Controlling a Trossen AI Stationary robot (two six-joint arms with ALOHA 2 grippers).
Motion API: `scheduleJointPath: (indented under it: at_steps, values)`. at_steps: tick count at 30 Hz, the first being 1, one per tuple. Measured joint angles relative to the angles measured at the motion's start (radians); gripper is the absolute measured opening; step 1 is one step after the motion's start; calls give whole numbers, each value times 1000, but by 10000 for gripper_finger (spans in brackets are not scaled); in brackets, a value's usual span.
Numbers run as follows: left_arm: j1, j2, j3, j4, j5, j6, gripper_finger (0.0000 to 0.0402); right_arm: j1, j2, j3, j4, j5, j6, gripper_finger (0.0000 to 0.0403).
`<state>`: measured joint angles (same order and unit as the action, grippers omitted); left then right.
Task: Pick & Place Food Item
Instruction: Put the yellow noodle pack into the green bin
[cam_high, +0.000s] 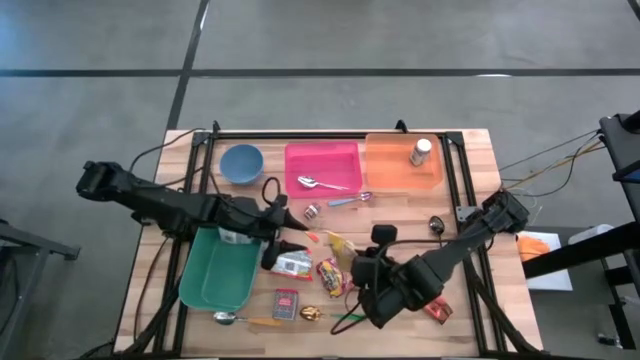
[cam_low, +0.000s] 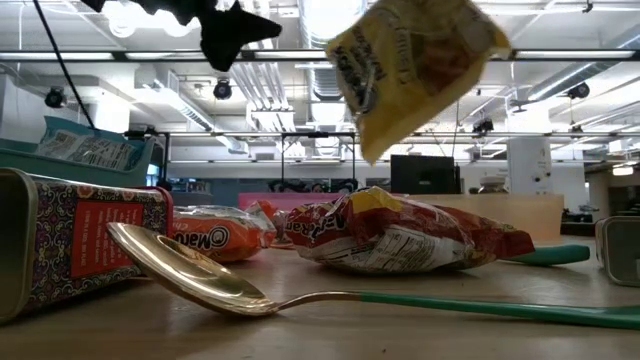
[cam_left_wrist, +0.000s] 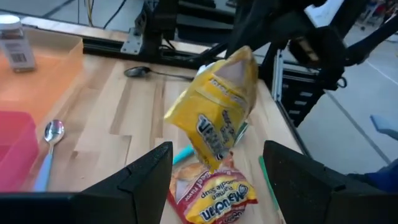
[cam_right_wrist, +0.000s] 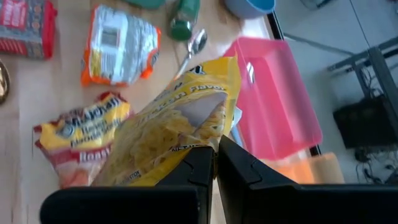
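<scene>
While the right tool (cam_right_wrist: 214, 163) hangs above the middle of the bench (cam_high: 470, 180), its 2 fingers are pressed together on the top edge of a yellow noodle packet (cam_right_wrist: 174, 118), which dangles clear of the wood with its long axis pointing down. In the low view the packet (cam_low: 415, 70) floats high over an orange-red ramen pack (cam_low: 400, 235) lying flat, and nothing touches it from below. From above, the packet (cam_high: 338, 243) shows as a small yellow patch between the 2 arms.

The left tool (cam_left_wrist: 217, 180) sits just beside it, on the side toward the green tray (cam_high: 220, 270), with its fingers spread and nothing between them; its wrist view looks straight at the hanging packet (cam_left_wrist: 217, 121), so the packet lies directly ahead of those fingers and a little above the ramen pack.

What the next move seems to turn on is where the packet lies relative to the containers: the pink bin (cam_high: 322, 165) and the orange bin (cam_high: 395, 170) sit along the far edge of the bench, beyond the packet, and the green tray is to the left arm's side. The right arm already holds the load, but the open left gripper looks set to take it over and carry it; which container is meant I cannot tell.
</scene>
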<state>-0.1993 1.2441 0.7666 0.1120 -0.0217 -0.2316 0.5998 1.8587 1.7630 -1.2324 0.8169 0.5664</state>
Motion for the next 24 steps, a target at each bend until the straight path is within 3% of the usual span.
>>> scheduleJointPath:
  at_steps: [16, 24]
  values:
    - [3, 121, 58, 27, 0, 46, 255, -36, 0, 0, 216, -54, -223, 10]
    - [3, 127, 60, 31, 91, 53, 255, -35, 1, 0, 228, -60, -231, 10]
